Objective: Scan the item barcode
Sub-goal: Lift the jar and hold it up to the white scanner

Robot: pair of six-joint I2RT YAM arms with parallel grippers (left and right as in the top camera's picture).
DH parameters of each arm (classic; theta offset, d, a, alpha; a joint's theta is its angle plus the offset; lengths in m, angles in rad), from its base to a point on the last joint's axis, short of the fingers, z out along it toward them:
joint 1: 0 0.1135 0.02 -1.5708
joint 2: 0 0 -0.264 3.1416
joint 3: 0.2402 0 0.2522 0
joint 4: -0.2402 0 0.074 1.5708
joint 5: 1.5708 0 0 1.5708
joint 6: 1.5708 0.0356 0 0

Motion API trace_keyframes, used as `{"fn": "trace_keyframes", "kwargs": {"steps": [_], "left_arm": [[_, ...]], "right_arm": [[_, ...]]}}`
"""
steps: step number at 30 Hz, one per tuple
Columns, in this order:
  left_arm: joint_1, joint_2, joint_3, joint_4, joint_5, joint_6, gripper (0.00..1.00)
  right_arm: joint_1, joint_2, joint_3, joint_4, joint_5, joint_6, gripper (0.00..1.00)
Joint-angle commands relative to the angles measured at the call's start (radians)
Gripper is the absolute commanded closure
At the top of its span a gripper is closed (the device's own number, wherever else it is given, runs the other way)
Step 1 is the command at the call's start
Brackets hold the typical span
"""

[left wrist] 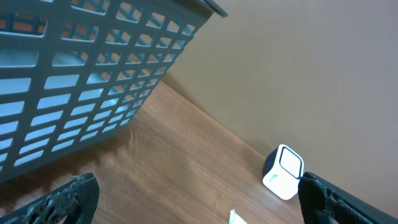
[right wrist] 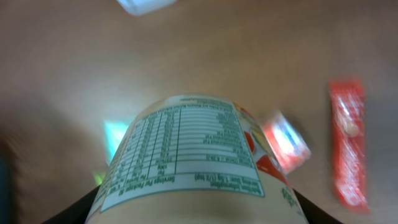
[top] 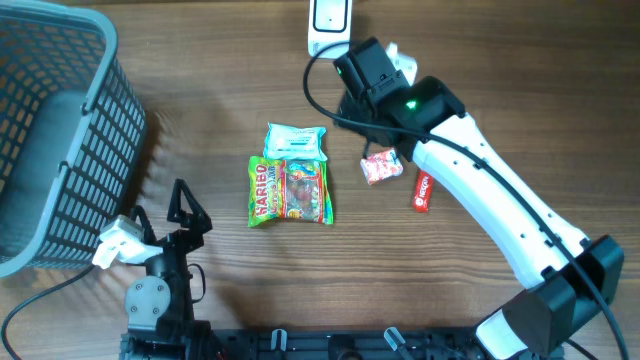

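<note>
1 labelled container (right wrist: 186,155) sits clamped between the right jaws; left jaws stand wide apart.

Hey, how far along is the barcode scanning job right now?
Done: the labelled container is in the right gripper. In hand: it hangs near the scanner, nutrition panel showing, no barcode visible. Left: the scan; Haribo bag and three small packets lie on the table.
</note>
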Motion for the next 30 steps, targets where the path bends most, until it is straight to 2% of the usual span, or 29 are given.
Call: {"fn": "trace_keyframes", "kwargs": {"steps": [1,5,11,16,22,26,30], "left_arm": [[0.003,-0.009,0.0,-0.034,0.009,-0.013,0.0],[0.003,-0.009,0.0,-0.098,0.009,-0.014,0.0],[0.003,-0.009,0.0,-0.206,0.008,-0.013,0.0],[0.003,-0.009,0.0,-0.273,0.008,-0.013,0.0],[0.003,-0.009,0.0,-0.416,0.008,-0.013,0.0],[0.003,-0.009,0.001,-0.426,0.008,-0.013,0.0],[0.003,-0.009,0.001,-0.426,0.008,-0.013,0.0]], "right_arm": [[0.005,-0.01,-0.081,0.238,0.149,-0.143,0.47],[0.005,0.034,-0.134,0.51,0.171,-0.325,0.43],[0.003,0.156,-0.135,0.79,0.264,-0.466,0.43],[0.0,0.268,-0.135,1.037,0.309,-0.602,0.46],[-0.01,0.425,-0.135,1.422,0.385,-0.74,0.49],[-0.031,0.495,-0.133,1.567,0.384,-0.758,0.5],[-0.064,0.553,-0.101,1.602,0.326,-0.756,0.52]]}}
